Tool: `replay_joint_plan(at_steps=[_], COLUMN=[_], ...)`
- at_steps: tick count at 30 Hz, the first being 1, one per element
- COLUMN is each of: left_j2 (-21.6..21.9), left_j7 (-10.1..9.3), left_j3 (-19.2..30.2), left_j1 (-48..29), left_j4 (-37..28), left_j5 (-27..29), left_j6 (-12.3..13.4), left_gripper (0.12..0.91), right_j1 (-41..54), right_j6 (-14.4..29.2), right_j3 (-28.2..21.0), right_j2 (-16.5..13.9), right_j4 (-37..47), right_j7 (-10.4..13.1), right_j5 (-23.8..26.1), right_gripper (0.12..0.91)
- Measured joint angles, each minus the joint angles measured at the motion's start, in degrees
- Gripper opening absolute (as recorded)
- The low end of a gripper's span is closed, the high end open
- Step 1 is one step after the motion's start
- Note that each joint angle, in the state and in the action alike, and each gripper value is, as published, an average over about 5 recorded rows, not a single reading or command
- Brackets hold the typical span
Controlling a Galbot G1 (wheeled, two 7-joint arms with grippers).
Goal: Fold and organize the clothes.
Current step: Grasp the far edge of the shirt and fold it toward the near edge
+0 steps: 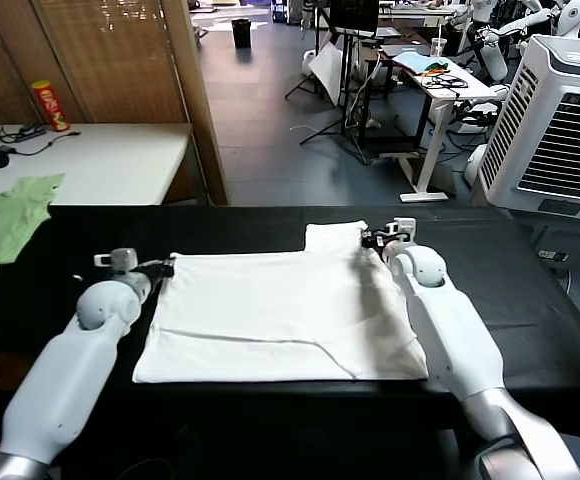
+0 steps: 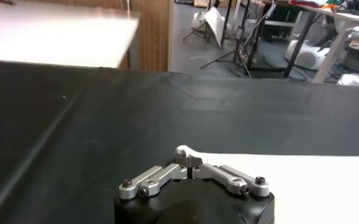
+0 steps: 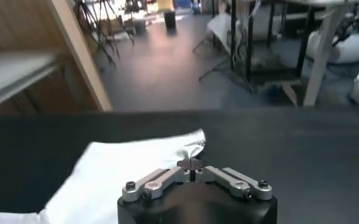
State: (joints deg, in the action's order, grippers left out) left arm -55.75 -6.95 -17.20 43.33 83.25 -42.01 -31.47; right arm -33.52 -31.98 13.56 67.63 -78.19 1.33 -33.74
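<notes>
Wrist views show both grippers' jaws clamped on T-shirt point(image 1: 280, 315) edges, pinch points half hidden.

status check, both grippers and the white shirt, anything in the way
Left gripper shut on far left corner of the white T-shirt. Right gripper shut on its far right corner. Shirt's near part on black table, far corners lifted. Green garment off left, clear.

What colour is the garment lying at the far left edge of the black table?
Pale green, seen best in the head view.
</notes>
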Motion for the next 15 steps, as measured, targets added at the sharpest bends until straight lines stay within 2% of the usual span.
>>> replay_joint_plan(at_steps=[9,15], left_j2=[5.2,8.99], left_j7=[-0.93,-1.51], left_j3=[-4.29,-7.52], left_j1=[9.78,18.22], left_j4=[13.34,21.75], left_j5=[-2.74,-2.9], left_j6=[0.19,0.72], left_gripper=[0.127,0.127], right_j1=[-12.16,-19.54], right_j6=[-7.12,-9.86], right_j3=[2.34,4.17], right_j2=[-7.03,-10.56], right_j4=[-16.38,-24.39], right_j7=[2.68,3.77], right_j5=[-1.56,-2.8], right_gripper=[0.122,0.122])
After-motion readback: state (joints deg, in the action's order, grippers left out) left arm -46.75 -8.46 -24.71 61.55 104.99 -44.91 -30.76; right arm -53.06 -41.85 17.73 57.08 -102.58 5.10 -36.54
